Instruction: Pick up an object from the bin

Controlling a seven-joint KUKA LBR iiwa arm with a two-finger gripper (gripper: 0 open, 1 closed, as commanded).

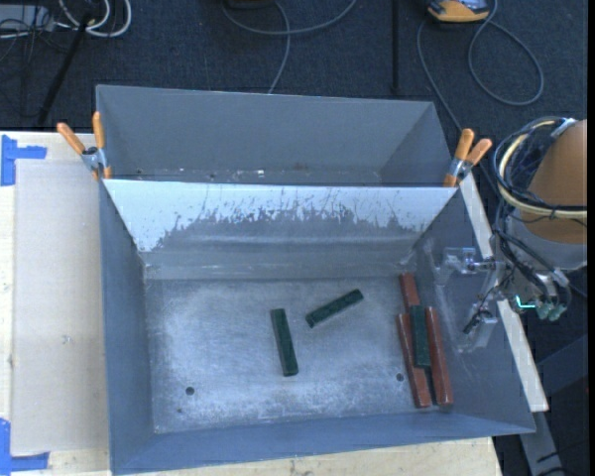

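The things nearest the tool are the reddish-brown bars (413, 337). They lie lengthwise along the foot of the bin's right wall, side by side and touching. A short dark green block (419, 351) sits with them, either on top or wedged between; I cannot tell which. The bars are long, slim, square-edged sticks with a matt face, and look like wood or hard plastic. I judge them light, stiff, not fragile and not slippery. Packed this close to the wall, they leave little room beside them. The soundest hold seems to be across the narrow width of the outermost bar, near mid-length. A hold near one end would likely let the bar swing.

Farther left, well apart from that bundle, two more pieces lie flat on the open floor. A dark green bar (284, 342) runs nearly front to back. A slanted green bar (334, 307) lies near its far end without touching it. Each has free room along both long sides and would likely be the easier take.

The bin (208, 385) is grey sheet metal, with a scuffed, pale floor and walls that slope outward.

The tool (476, 323) hangs over the sloped right wall, just beside the bundle. I see nothing from the bin in it, and I cannot tell whether it is released or clenched.
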